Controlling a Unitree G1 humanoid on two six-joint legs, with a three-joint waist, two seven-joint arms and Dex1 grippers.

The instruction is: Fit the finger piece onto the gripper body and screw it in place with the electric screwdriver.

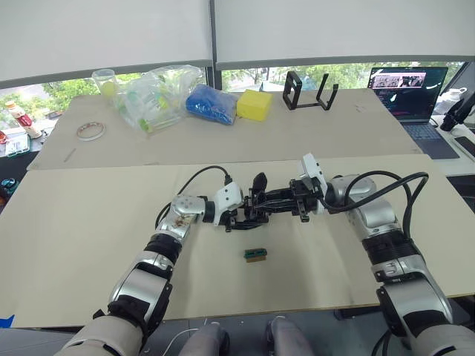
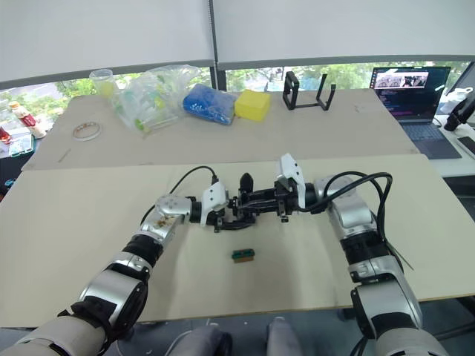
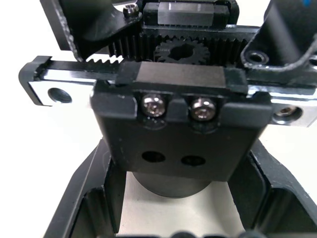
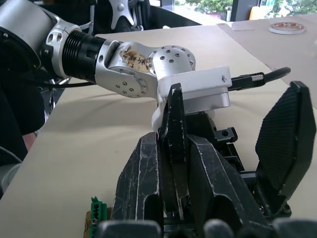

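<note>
So, going from the left: the left end effector is down at the middle of the tabletop, and in its wrist view its two fingers sit against either side of the gripper body, so I'd call it clamped on that block to steady it. The body stands on its round base with its pointed black finger sticking up. Close up you can see the toothed rack, two fitted screws and two empty holes just under them. A tiny green-and-brown block lies loose on the tabletop a bit nearer the robot, apart from everything.

Just right of the body, the right end effector comes in from the other side. Its fingers are pinched together on the finger piece, a thin black blade standing upright between them, right up by the body and the left wrist.

My read: this is the fitting step, with the piece brought to the body but not obviously seated. I can't tell whether it's touching its mount. The next move probably calls for fine alignment, meaning the blade's base has to line up with the carriage and those open holes while the left side stays rigid. Any tilt and the screw holes won't match up. Screwing hasn't started.
</note>
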